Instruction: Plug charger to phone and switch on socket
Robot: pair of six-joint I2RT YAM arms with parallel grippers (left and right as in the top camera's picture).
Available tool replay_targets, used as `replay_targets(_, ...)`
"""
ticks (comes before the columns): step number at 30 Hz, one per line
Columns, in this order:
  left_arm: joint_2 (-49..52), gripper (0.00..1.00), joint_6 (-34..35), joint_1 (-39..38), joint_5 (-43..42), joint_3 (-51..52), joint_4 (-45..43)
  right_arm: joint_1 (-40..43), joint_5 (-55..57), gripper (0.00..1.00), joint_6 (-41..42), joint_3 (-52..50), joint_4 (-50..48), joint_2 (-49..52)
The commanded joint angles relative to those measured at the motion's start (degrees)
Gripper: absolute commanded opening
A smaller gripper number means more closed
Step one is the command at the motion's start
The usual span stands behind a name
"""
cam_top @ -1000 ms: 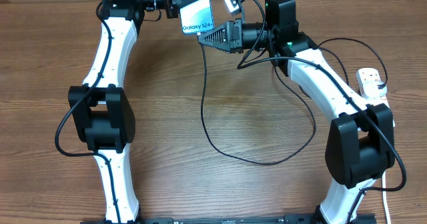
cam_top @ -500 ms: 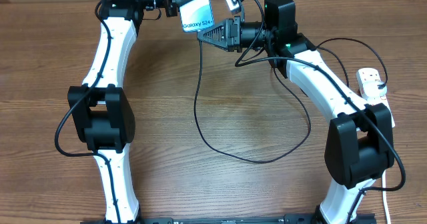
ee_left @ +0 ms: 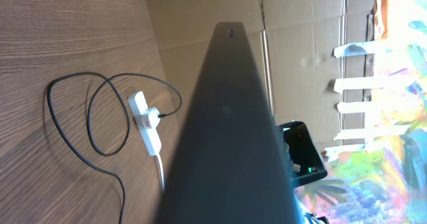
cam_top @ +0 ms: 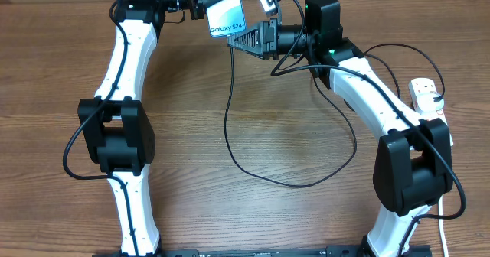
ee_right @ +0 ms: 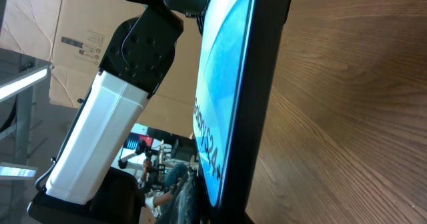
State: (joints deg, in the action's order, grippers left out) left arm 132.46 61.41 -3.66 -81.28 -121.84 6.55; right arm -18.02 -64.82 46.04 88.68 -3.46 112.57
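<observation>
The phone (cam_top: 227,14), its blue screen reading "Galaxy S24", is held up at the far middle of the table with my left gripper (cam_top: 214,0) shut on it. My right gripper (cam_top: 236,43) is shut on the charger, right at the phone's lower edge. The charger's black cable (cam_top: 227,127) hangs from that gripper and loops wide across the table. In the right wrist view the phone (ee_right: 227,97) stands edge-on, very close, and the connector tip is hidden. A dark bar runs up the middle of the left wrist view. The white socket (cam_top: 426,95) lies at the right edge.
The socket (ee_left: 148,121) shows beyond the phone, a white plug in it and black cable loops (ee_left: 93,124) beside it. Its white cord (cam_top: 444,220) runs down the right side. Cardboard boxes (ee_left: 300,44) stand behind the table's far edge.
The hanging stretch of the charger cable has swung a little to the left. My right gripper has edged slightly closer to the phone's lower edge. The left arm has not moved.
</observation>
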Motion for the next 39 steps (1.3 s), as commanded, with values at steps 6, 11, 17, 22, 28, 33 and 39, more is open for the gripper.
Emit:
replay_targets(6,-2.08,0.04,-1.60,-2.10,-9.25,-0.17,0.98,2.40,3.61,0.66,-1.11,1.38,-1.84,-0.59)
replay_targets(11,-2.08,0.04,-1.62,-1.88,-9.25,-0.17,0.96,2.69,0.90,0.89,-1.36,1.38,-1.81,-0.59)
replay_targets(17,-2.08,0.04,-2.34,-1.88,-9.25,-0.17,0.96,3.50,-7.78,1.00,-2.58,1.38,3.76,-0.59)
replay_targets(22,-2.08,0.04,-2.47,-1.88,-9.25,-0.17,0.96,4.00,-9.38,1.00,-12.70,1.38,18.73,-0.59)
replay_targets(28,-2.08,0.04,-2.49,-1.88,-9.25,-0.17,0.98,4.39,-5.01,1.00,-27.23,1.38,34.91,-0.59)
replay_targets(33,-2.08,0.04,-2.93,-2.03,-9.25,-0.17,0.98,4.39,-5.22,1.00,-30.10,1.38,38.32,-0.59)
replay_targets(39,-2.08,0.04,-3.19,-2.03,-9.25,-0.17,0.96,4.72,-9.05,1.00,-33.05,1.38,36.28,-0.59)
